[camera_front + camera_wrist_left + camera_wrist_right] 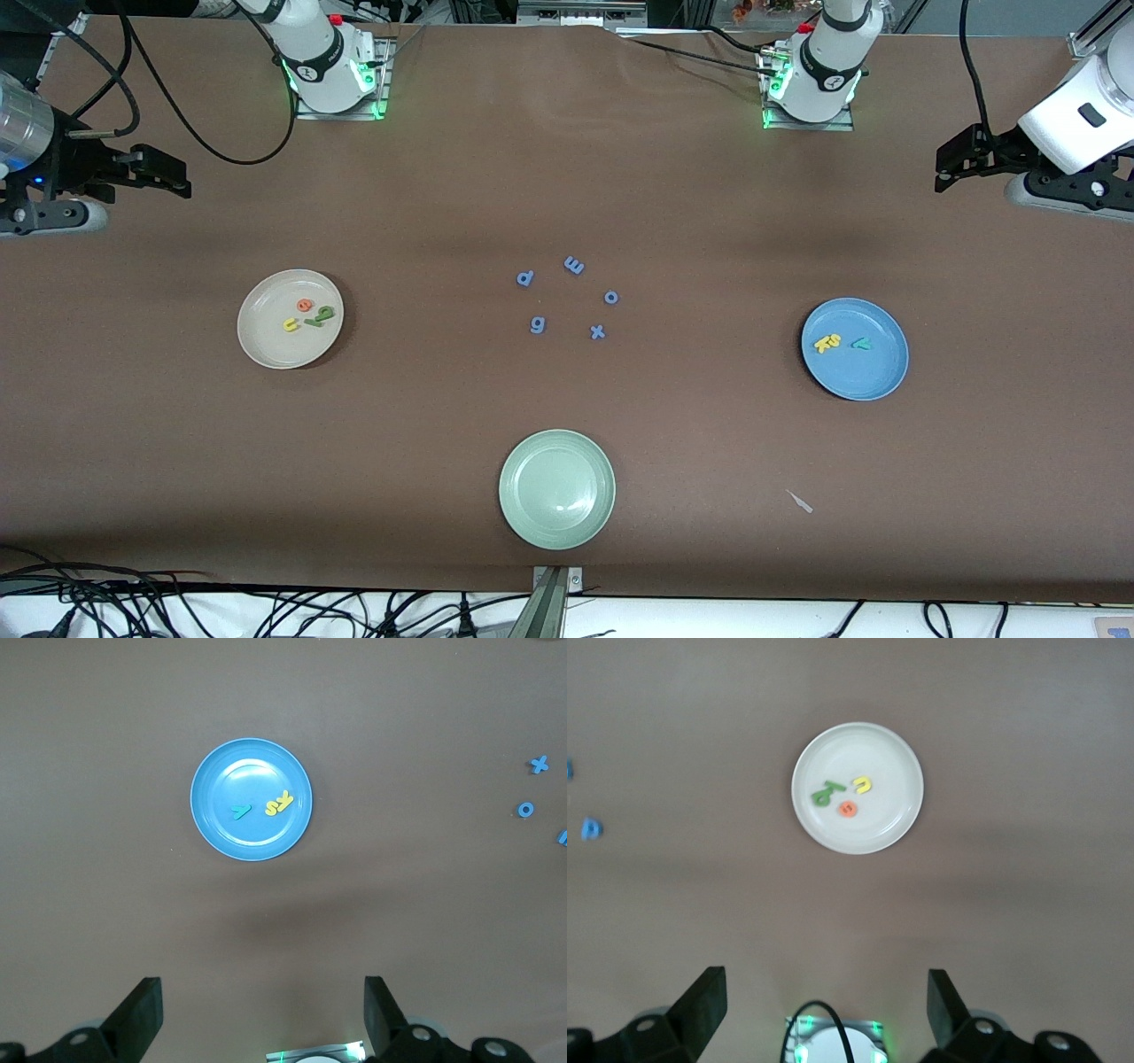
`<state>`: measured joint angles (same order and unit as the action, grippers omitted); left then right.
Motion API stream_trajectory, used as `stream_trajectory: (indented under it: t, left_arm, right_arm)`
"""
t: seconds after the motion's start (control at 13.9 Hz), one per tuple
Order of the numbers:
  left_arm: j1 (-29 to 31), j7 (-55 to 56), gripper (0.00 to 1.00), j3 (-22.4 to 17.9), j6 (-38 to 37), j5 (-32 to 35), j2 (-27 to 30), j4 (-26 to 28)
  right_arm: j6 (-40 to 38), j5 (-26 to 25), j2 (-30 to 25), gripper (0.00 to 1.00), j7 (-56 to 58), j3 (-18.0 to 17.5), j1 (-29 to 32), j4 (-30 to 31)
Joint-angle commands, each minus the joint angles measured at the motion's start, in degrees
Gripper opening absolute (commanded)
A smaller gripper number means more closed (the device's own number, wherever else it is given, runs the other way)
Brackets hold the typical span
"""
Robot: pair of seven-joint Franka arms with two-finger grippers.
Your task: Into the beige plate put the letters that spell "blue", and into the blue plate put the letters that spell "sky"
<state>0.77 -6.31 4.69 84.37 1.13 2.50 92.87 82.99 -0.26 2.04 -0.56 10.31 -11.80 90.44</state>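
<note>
The beige plate (275, 347) lies toward the right arm's end of the table and holds the orange e (305, 305), green b (326, 312), dark green l (312, 322) and yellow u (291, 326). The right wrist view shows the same plate (877, 828). The blue plate (866, 377) lies toward the left arm's end with the yellow s and k (827, 343) touching, the teal y (861, 343) beside them. My left gripper (952, 168) (263, 1014) is open and empty, high over its end of the table. So is my right gripper (168, 173) (826, 1010) at its own end.
A pale green plate (556, 527) lies empty near the front edge. Blue-purple letters d (525, 278), m (574, 265), o (611, 297), g (538, 325) and x (598, 332) ring the table's middle. A small pale scrap (800, 501) lies nearer the front camera than the blue plate.
</note>
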Motion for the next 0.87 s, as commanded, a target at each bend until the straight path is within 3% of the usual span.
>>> stream_trajectory:
  t: [0.0,0.79]
  left_arm:
    - [0.3,0.2,1.0,0.0,-1.4,-1.2,-0.7,-1.8]
    - [0.2,0.2,1.0,0.0,-1.4,-1.3,-0.7,-1.8]
  right_arm:
    - [1.8,0.0,-0.1,1.0,-2.4,1.2,1.0,-0.2]
    - [2.0,0.2,1.6,1.0,-3.2,0.9,0.5,-1.2]
